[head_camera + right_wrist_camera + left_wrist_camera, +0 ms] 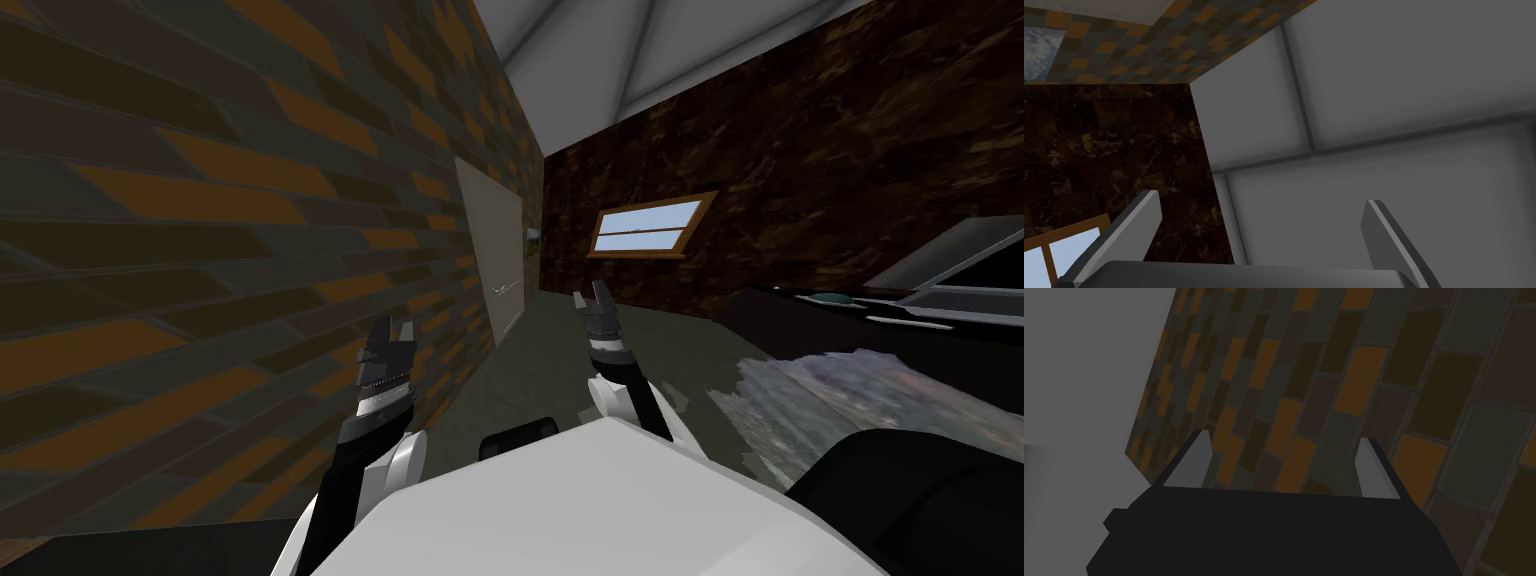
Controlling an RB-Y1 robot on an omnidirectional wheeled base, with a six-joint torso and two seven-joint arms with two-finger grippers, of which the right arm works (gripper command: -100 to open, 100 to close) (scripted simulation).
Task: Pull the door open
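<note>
Head view, pale door (pixel 490 245) foreshortened on brick wall (pixel 200 250), handle (pixel 506 289) barely legible, left and right jaws wide

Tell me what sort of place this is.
An indoor room of a house, perhaps a bathroom or kitchen. A pale door sits in a wall of orange and grey tiles, a wood-framed window in the dark marbled wall, and a dark counter stands to my right.

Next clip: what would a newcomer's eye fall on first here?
The orange-and-dark tiled wall sweeps along the robot's left, with a pale door set in it further ahead. The left gripper and right gripper are raised, both open, short of that door. A bright window stands out on the dark marbled far wall.
</note>
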